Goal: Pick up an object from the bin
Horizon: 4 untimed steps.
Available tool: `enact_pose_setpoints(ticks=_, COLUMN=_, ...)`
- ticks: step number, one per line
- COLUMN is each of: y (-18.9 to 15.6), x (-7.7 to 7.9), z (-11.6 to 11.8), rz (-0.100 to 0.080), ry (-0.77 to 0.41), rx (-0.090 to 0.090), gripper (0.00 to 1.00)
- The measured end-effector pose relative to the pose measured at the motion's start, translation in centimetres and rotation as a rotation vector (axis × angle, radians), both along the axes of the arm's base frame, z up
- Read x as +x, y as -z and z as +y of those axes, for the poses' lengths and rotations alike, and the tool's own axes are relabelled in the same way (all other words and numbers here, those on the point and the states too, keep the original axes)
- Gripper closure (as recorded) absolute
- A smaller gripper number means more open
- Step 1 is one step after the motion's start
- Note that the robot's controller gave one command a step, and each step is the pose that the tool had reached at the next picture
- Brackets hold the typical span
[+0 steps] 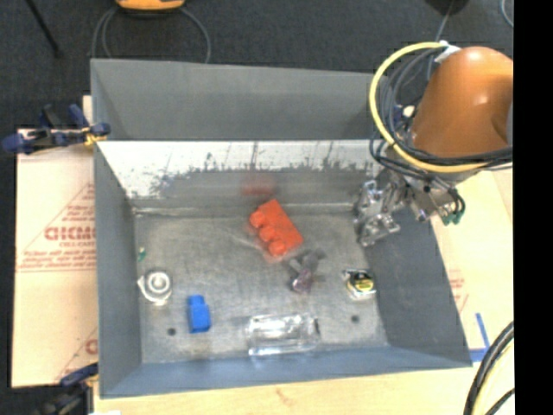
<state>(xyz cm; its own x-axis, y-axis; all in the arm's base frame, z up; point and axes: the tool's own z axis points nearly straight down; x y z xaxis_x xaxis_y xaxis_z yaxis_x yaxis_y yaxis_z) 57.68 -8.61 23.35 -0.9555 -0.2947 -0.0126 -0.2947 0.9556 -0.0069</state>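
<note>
A grey metal bin (242, 102) holds a scatter of small things as a robot arm, its wrist under an orange cover (462, 102), reaches in from the right. The pincer (378, 217) hangs low by the right-hand wall, above bare floor. Whether it stands wide or narrow cannot be told, and nothing is seen in its grip.

Largest of the pieces is a clear plastic piece (281, 331) lying flat near the front wall. It looks light, slick and easily dented. Next is a red toy block (275, 227) at mid-floor, left of the pincer and apart from it. It appears stiff, light and studded, and its flat opposite sides would likely take a firm squeeze. Just below it and to the right lies a dark purplish piece (302, 271), near the block, though whether they touch cannot be told. It might be nudged by a descent on the block's lower corner.

A blue block (199, 314) and a white round cap-like thing (157, 285) lie well apart at the left. Smallest is a yellow-and-black piece (359, 284), nearest the pincer, just in front of it. It seems hard, light and liable to skid, with open floor all round and only the sloping right wall close.
</note>
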Motion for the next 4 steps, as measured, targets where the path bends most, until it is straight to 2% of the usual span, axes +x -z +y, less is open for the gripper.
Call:
enact_pose_setpoints(ticks=1, y=0.5, x=-0.2, z=0.0, rz=0.009, ry=0.001, rx=0.002, gripper=0.00)
enact_pose_setpoints(ticks=2, y=13.5, x=2.8, z=5.8, rz=-0.002, ry=-0.027, rx=0.004, gripper=0.00)
enact_pose_setpoints(ticks=3, y=12.3, x=2.0, z=8.2, rz=0.008, ry=0.055, rx=0.005, gripper=0.00)
enact_pose_setpoints(ticks=4, y=13.4, x=4.9, z=5.8, rz=0.006, ry=0.394, rx=0.007, gripper=0.00)
